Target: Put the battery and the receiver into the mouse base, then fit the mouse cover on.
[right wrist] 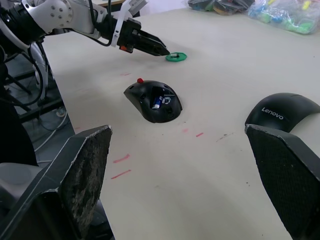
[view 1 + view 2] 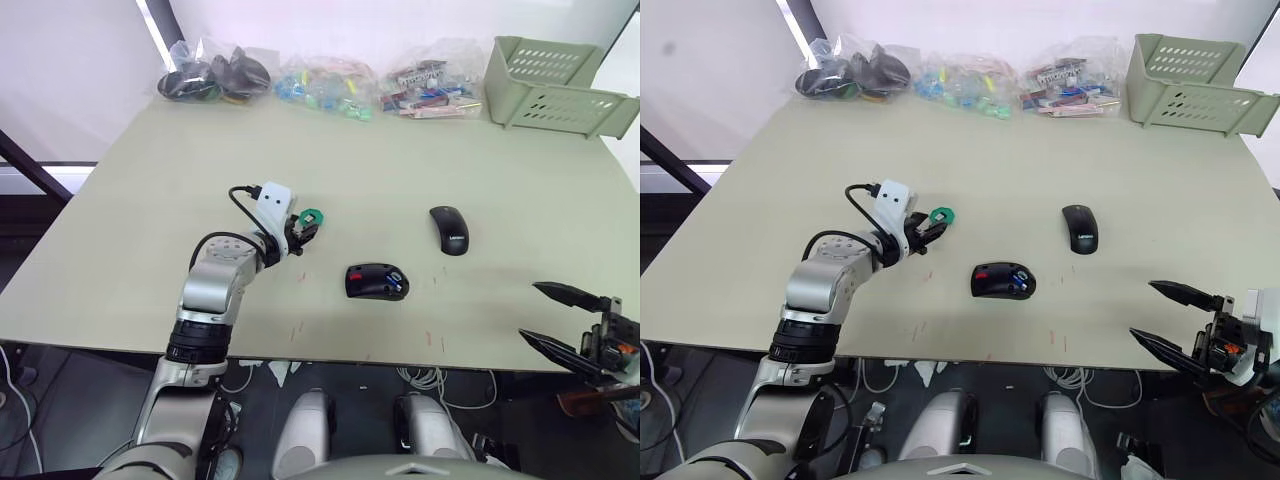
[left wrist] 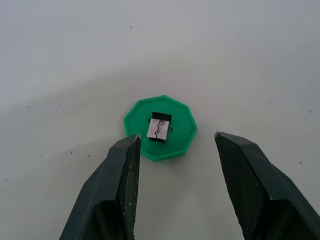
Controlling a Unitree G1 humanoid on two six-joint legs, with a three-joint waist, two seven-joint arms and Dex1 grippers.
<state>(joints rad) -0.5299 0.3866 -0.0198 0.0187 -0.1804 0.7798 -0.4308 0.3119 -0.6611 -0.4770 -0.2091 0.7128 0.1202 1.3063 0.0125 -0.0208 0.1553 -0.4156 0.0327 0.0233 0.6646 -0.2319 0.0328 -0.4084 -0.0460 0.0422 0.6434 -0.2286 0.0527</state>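
From where I sit, the battery [image 1: 157,102] looks already seated: I see a blue-and-white cylinder lying inside the mouse base [image 2: 376,282], which rests open side up near the middle of the tabletop [image 2: 150,200], so I judge that first step done. The receiver [image 3: 159,127] is not in yet; it lies on a green disc [image 3: 160,128] to the left of the base, apart from it. My left claw [image 3: 176,165] is released, its two fingers partly open and poised just short of the disc, one to either side of the receiver without touching it, so I take the step in hand to be picking that dongle up. The mouse cover [image 2: 449,229] lies by itself to the right of the base, lettered side up, untouched. My right claw [image 2: 558,318] hangs open off the near right edge of the tabletop, grasping nothing. Left to do, as I read it: grip the receiver, slot it into the base, then fit the cover on.
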